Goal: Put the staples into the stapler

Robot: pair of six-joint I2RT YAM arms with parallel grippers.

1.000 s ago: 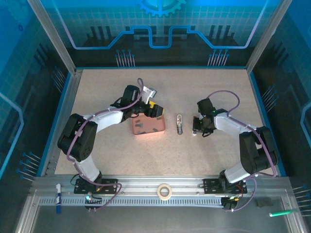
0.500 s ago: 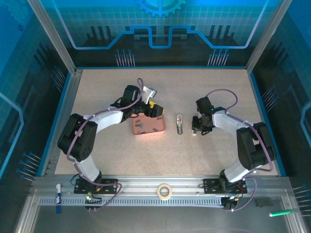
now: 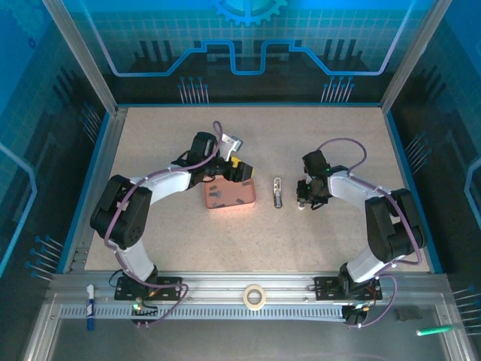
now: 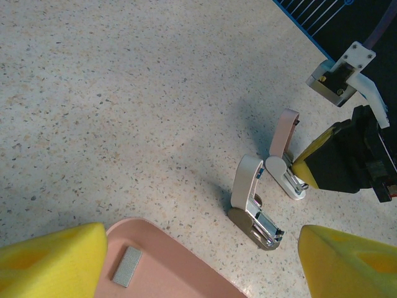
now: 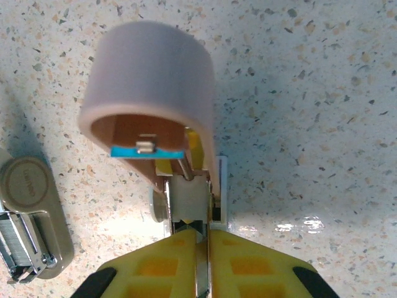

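Right wrist: end effector [image 5: 203,241] on stapler [image 5: 149,68]

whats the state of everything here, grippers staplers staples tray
left gripper: open, holding nothing
right gripper: shut on the pink stapler's base
pink stapler: lid swung up, held
white stapler: lid swung up, standing free on the table
staple strip: lying flat in the tray, not yet loaded
pink tray: resting on the table

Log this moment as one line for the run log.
left hand: open | right hand: shut on pink stapler | staples: strip in pink tray
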